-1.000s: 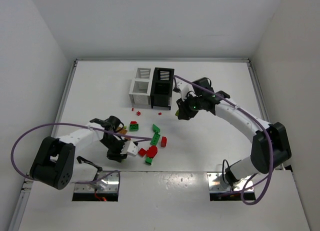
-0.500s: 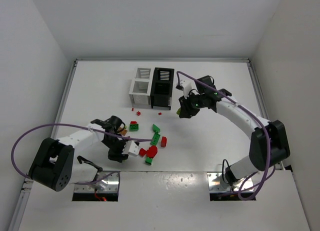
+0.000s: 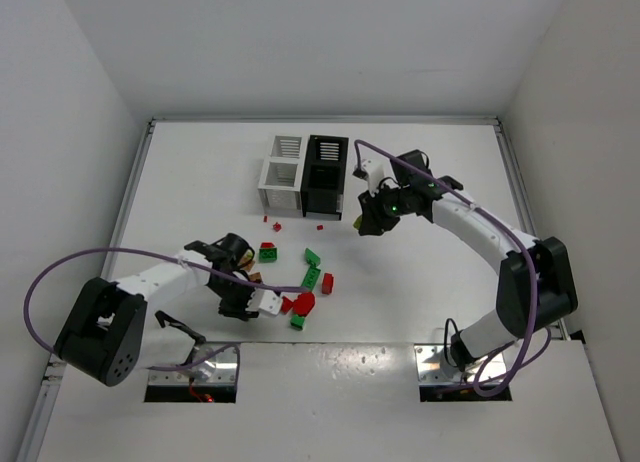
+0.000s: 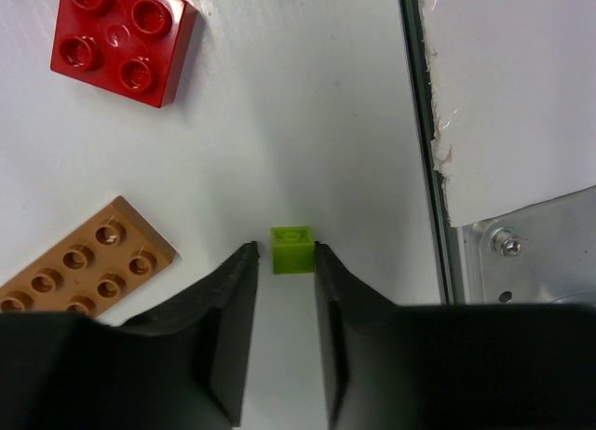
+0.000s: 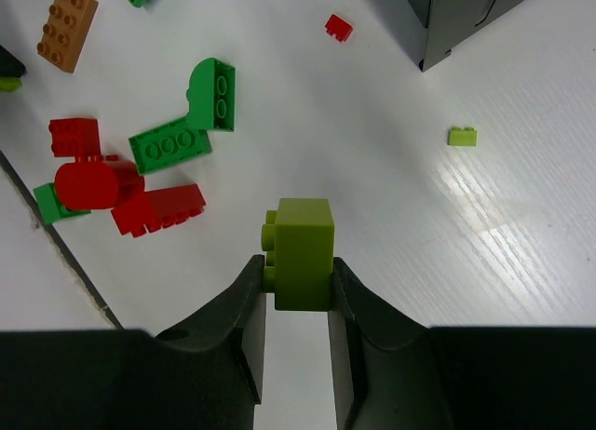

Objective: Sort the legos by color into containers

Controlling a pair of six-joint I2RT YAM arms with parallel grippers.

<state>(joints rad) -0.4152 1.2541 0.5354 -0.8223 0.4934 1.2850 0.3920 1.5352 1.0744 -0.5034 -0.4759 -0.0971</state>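
A tiny yellow-green lego (image 4: 292, 248) lies on the table between the tips of my left gripper (image 4: 284, 253). The right finger is against it and a thin gap shows at the left finger. That gripper (image 3: 241, 307) hangs low near the table's front edge. My right gripper (image 5: 298, 262) is shut on a larger yellow-green lego (image 5: 304, 248) held above the table. It (image 3: 363, 225) hovers just right of the containers: a black bin (image 3: 326, 172) and two white bins (image 3: 280, 187).
Loose legos lie mid-table: green ones (image 5: 172, 143), red ones (image 5: 158, 207), an orange-brown plate (image 4: 84, 262), a red square brick (image 4: 124, 39) and a small yellow-green piece (image 5: 462, 136). The table's raised edge and a metal plate (image 4: 531, 253) lie close on the left gripper's right.
The left gripper has shifted slightly toward the red pile and its jaws have narrowed around the tiny brick. The right gripper has stayed almost where it was with its brick.
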